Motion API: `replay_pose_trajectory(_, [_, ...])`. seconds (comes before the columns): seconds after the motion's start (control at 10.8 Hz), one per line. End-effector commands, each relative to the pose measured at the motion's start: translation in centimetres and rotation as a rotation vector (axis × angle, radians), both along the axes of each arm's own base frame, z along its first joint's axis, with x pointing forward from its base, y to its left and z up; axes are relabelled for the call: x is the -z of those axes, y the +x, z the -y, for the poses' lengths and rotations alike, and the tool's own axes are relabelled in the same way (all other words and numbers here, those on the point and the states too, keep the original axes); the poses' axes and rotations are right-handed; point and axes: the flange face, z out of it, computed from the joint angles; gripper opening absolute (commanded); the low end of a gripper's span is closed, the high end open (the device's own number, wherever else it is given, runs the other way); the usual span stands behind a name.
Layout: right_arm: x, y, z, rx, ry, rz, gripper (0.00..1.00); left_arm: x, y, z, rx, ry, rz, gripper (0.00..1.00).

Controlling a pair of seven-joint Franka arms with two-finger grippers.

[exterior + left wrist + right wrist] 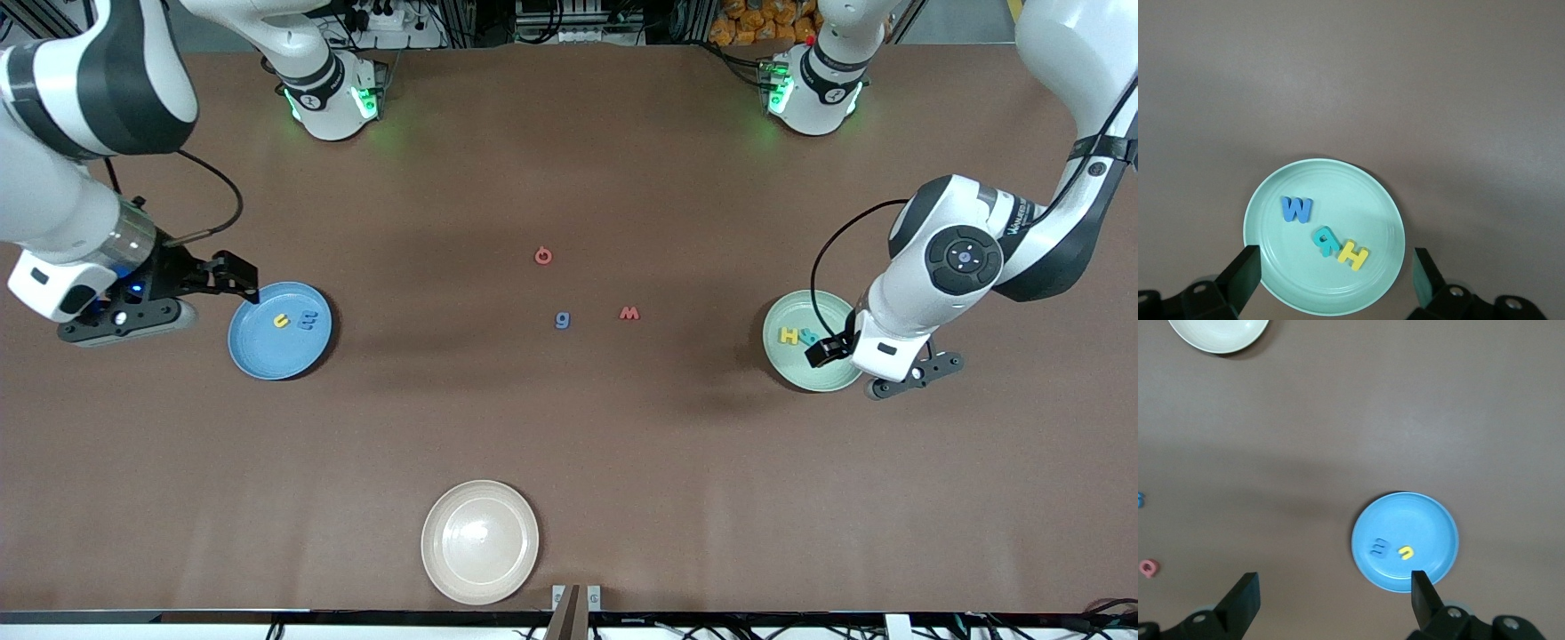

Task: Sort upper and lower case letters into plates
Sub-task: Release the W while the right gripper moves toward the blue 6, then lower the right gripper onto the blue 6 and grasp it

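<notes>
The left end effector (1331, 280) hangs over the mint green plate (782, 360) with its fingers spread wide and nothing between them. The right end effector (1331, 600) hangs over the desk (569, 427) at the edge of the blue plate (267, 356), equally wide open and empty.

The left wrist view shows what the front view partly hides under the arm: three letters lie in the mint green plate, a blue W (1297, 209), a teal R (1325, 241) and a yellow H (1353, 254), the R and H touching, the W apart. From the front only the H and a bit of teal show.

The right wrist view shows the blue plate holding a yellow u (1405, 552) and a blue m (1379, 549) side by side, apart.

Only the front view shows all three loose letters in the middle of the desk: a red M (629, 313), a blue g (562, 320) beside it toward the right arm's end, and a red letter (543, 256), which I cannot read, farther from the camera. A cream plate (480, 542) sits nearest the camera.

Lettering on the left arm's forearm is too small to read.
</notes>
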Motion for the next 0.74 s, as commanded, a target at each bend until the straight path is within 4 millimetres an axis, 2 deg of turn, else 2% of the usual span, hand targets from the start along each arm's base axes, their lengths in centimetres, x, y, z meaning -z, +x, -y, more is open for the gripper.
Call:
replay_pose_trajectory(0.0, [0.7, 0.2, -5.5, 0.086, 0.009, 0.014, 1.0, -0.6, -0.1, -0.2, -0.01, 0.03, -0.008, 1.0])
replay_pose_trajectory(0.37, [6.5, -1.0, -18.0, 0.231, 0.022, 0.007, 1.0, -2.2, 1.2, -0.6, -0.029, 0.01, 0.025, 1.0])
replay_pose_trajectory(0.65, [14.3, -1.7, -25.5, 0.329, 0.027, 0.021, 1.0, -2.3, 1.6, -0.9, -0.032, 0.005, 0.03, 1.0])
